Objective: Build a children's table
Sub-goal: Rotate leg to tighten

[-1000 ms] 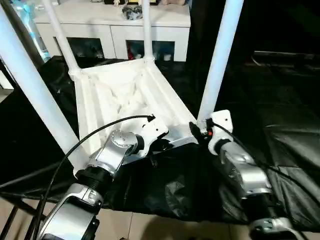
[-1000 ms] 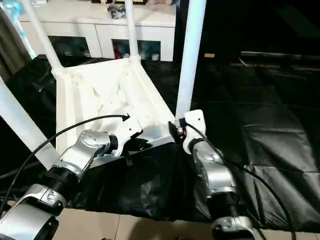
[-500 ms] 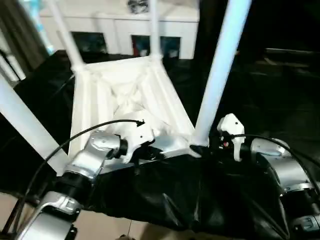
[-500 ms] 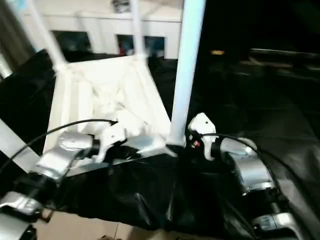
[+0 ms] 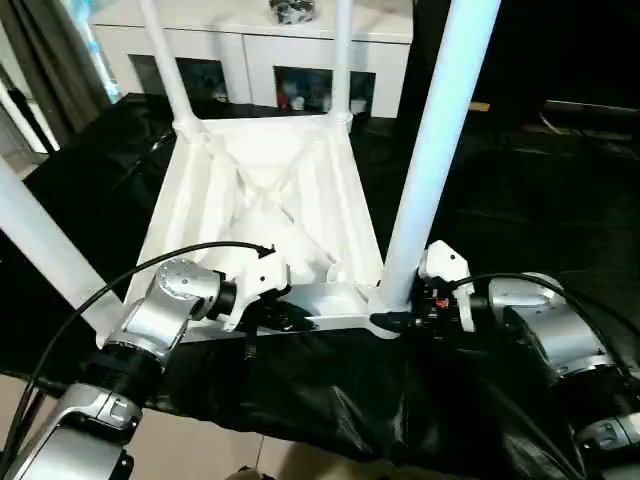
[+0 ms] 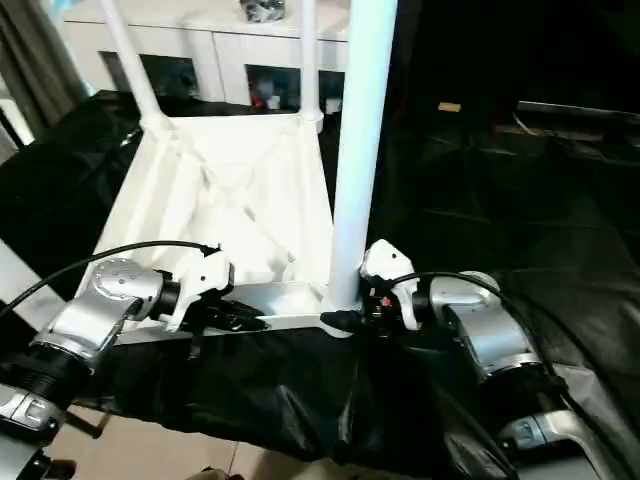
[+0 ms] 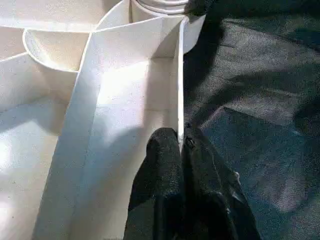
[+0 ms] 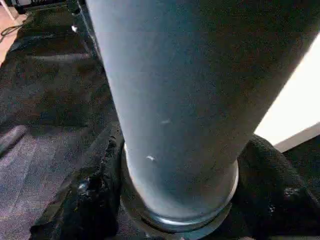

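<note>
The children's table lies upside down on black cloth, its ribbed white underside [image 5: 270, 200] facing up. Four white legs stand in its corner sockets: the near right leg [image 5: 430, 150], the near left leg [image 5: 50, 250] and two far legs [image 5: 343, 55]. My left gripper [image 7: 181, 145] is shut on the thin near rim of the tabletop [image 7: 179, 90], one finger on each side of the wall. My right gripper [image 5: 395, 318] is closed around the base of the near right leg [image 8: 175, 100], with a black finger [image 8: 90, 195] pressed against each side just above the socket.
A black cloth [image 5: 520, 170] covers the work surface around the table. A white glass-door cabinet [image 5: 280, 40] stands right behind the far legs. Light floor [image 5: 200, 450] shows past the cloth's near edge. A black cable [image 5: 120, 290] loops over my left forearm.
The camera has shifted. My right gripper has swung from beside the near right leg to around its base, its fingers drawing in. The left gripper stays on the rim.
</note>
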